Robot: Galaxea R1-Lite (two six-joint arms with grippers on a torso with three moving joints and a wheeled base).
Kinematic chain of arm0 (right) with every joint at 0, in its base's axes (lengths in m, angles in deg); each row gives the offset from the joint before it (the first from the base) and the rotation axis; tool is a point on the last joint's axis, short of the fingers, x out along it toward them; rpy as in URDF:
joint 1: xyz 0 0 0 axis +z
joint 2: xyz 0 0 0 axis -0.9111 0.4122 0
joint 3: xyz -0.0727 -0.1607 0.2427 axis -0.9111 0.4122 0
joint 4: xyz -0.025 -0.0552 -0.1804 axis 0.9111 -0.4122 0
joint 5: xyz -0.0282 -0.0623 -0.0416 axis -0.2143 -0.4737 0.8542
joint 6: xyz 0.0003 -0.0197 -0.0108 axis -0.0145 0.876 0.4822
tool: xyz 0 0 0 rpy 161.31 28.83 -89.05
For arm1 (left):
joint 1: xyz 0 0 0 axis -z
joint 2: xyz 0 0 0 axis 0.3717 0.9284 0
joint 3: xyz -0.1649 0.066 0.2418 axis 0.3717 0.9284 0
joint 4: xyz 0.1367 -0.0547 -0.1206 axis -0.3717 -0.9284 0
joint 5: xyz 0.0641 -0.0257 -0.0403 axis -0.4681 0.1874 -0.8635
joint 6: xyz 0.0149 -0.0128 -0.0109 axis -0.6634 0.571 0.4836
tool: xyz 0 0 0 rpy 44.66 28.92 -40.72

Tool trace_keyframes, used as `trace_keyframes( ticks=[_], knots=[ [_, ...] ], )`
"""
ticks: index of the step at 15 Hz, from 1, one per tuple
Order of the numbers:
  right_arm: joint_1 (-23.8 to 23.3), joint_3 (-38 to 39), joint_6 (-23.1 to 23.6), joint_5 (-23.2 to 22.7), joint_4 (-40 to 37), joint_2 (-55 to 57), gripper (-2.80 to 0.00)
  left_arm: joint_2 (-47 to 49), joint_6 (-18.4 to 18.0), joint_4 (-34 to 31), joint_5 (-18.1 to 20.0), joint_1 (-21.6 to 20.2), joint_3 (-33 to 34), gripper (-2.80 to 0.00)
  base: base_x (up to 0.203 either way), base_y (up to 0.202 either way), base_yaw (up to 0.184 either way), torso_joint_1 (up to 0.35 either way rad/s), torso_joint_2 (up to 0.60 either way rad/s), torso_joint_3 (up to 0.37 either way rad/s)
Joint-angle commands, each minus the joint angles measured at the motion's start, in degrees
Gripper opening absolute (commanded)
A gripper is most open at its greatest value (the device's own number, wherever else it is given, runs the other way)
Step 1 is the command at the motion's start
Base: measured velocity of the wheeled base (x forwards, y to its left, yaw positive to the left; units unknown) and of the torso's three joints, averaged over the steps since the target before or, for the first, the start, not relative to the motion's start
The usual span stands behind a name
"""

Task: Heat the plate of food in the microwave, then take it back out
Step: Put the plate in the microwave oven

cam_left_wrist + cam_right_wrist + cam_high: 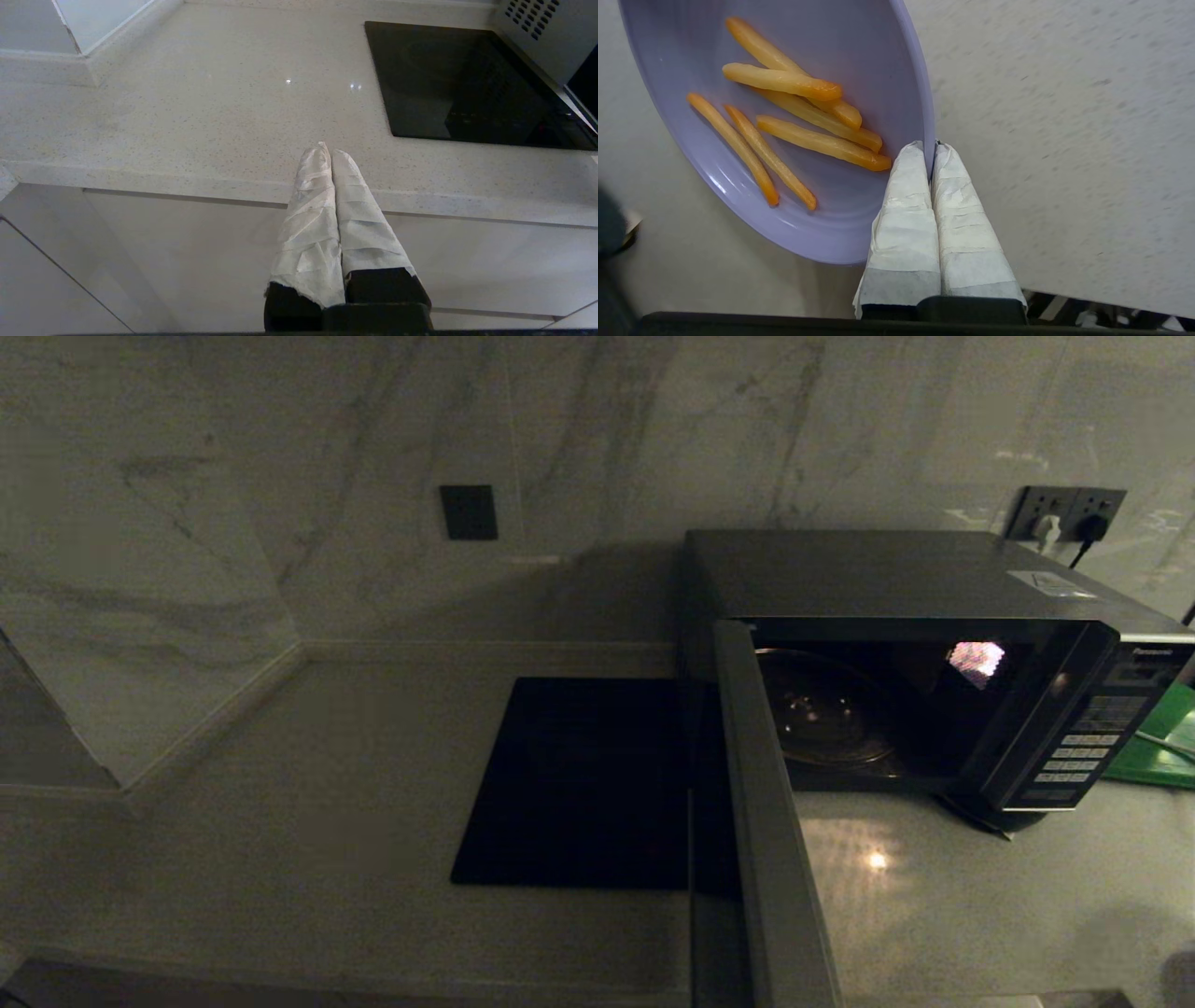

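While the large dark grey boxy microwave stands on the pale speckled stone countertop with its door swung wide open and its glass turntable bare, the right gripper has its white-wrapped fingers clamped on the rim of the small round lavender plate of orange-yellow fry-like sticks, above the counter. Parked at the counter's front edge, the left gripper has its fingers pressed together on nothing, near the flat black rectangular slab that lies beside the microwave.
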Motion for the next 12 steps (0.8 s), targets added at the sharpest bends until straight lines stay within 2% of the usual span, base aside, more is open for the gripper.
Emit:
trace_keyframes(
  ticks=[1, 4, 6, 12],
  knots=[
    [0.2, 0.7, 0.5, -0.9, -0.4, -3.1, -2.8, 0.1, 0.0, 0.0, 0.0, 0.0, 0.0, -2.8, 0.0, 0.0, 0.0, 0.0, 0.0, 0.0],
    [1.3, 1.7, 3.4, -3.2, -3.1, -7.1, -2.8, 0.1, 0.0, 0.0, 0.0, 0.0, 0.0, -2.8, 0.0, 0.0, 0.0, 0.0, 0.0, 0.0],
    [3.8, 2.2, 5.3, -4.1, -6.0, -9.9, -2.8, 0.1, 0.0, 0.0, 0.0, 0.0, 0.0, -2.8, 0.0, 0.0, 0.0, 0.0, 0.0, 0.0],
    [17.5, 4.0, 6.0, -4.3, -10.8, -17.2, -2.8, 0.1, 0.0, 0.0, 0.0, 0.0, 0.0, -2.8, 0.0, 0.0, 0.0, 0.0, 0.0, 0.0]
  ],
)
